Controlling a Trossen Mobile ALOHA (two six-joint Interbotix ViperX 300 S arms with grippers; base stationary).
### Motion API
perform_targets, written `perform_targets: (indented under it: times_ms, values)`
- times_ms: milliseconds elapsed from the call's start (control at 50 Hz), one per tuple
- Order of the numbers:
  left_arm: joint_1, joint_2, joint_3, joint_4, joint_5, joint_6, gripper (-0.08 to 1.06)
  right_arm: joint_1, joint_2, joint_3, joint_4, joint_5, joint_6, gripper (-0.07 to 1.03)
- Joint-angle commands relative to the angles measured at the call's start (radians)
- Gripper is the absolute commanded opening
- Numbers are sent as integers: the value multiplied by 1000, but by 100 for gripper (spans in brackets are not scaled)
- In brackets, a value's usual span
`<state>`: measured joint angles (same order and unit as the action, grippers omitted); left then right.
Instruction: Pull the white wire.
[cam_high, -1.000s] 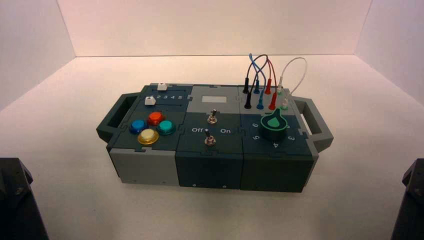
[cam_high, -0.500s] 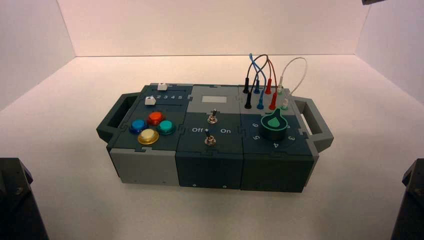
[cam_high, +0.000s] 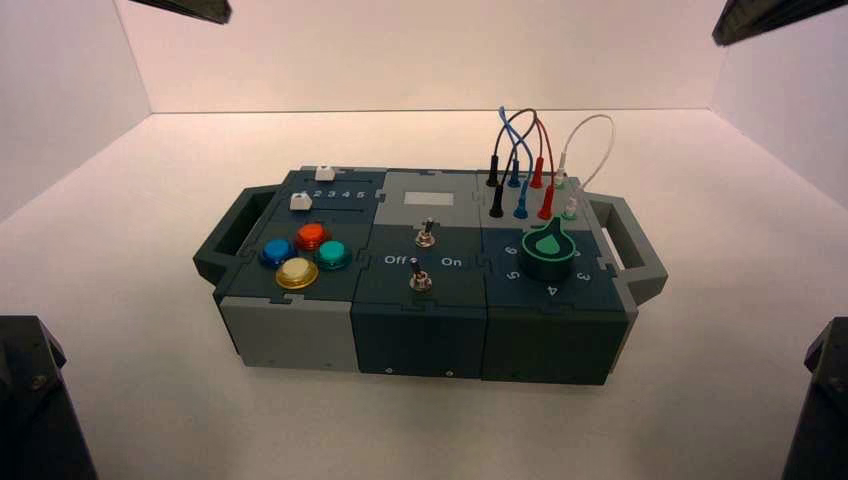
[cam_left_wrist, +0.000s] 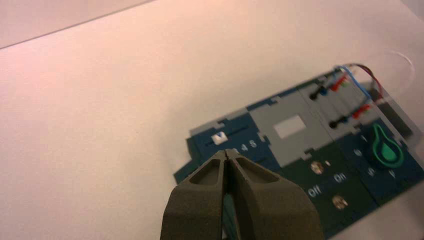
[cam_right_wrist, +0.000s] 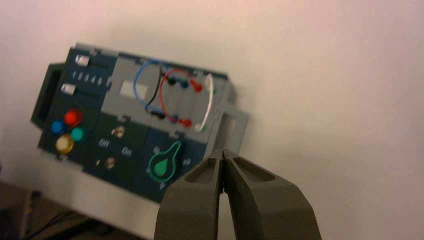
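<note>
Both were closed, left gripper (cam_high: 226, 17) at upper left and right gripper (cam_high: 718, 40) at upper right, while the white wire (cam_high: 611, 135) seemed light, bendable, best taken by one plug (cam_high: 570, 210).

With 12 o'clock pointing away from the robot, the box (cam_high: 425, 325) on the table (cam_high: 330, 430) bears sliders (cam_high: 301, 202) at 10, four buttons (cam_high: 297, 272) between 8 and 9, and a blank panel (cam_high: 428, 199) at 12. The looped wires (cam_high: 527, 150) stand at 2, the outermost wire (cam_high: 611, 135) nearest 3, behind the knob (cam_high: 547, 255) at 4. Two switches (cam_high: 420, 280) lie mid-box, one at the other's 6, between handles (cam_high: 632, 245) at 9 and 3.
</note>
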<state>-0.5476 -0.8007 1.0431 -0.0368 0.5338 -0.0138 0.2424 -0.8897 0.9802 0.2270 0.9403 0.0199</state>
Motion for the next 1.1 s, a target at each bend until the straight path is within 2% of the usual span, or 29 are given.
perform_targets:
  times_ms: [20,140,220,280,340,560,920,1100]
  values:
    - [-44,12,-38,-2,9,2,-3,3,14,-46,49,35,-5,-2]
    - [-75,26,-41,-3,14,0,-3,3,46,-43,86,69,-6,1]
    - [-97,37,-44,-5,17,0,-3,3,80,-37,104,84,-6,15]
    - [-114,52,-46,-8,23,2,-3,3,112,-35,123,94,-6,31]
    - [-126,64,-51,-8,26,0,-3,3,138,-32,143,95,-8,38]
    - [-190,133,-72,-14,38,0,-3,3,207,-32,206,77,-21,39]
    - [-327,236,-107,-14,49,5,-3,5,339,-35,209,58,-29,38]
    - [-360,273,-126,-14,51,8,-3,6,397,-44,209,23,-38,38]
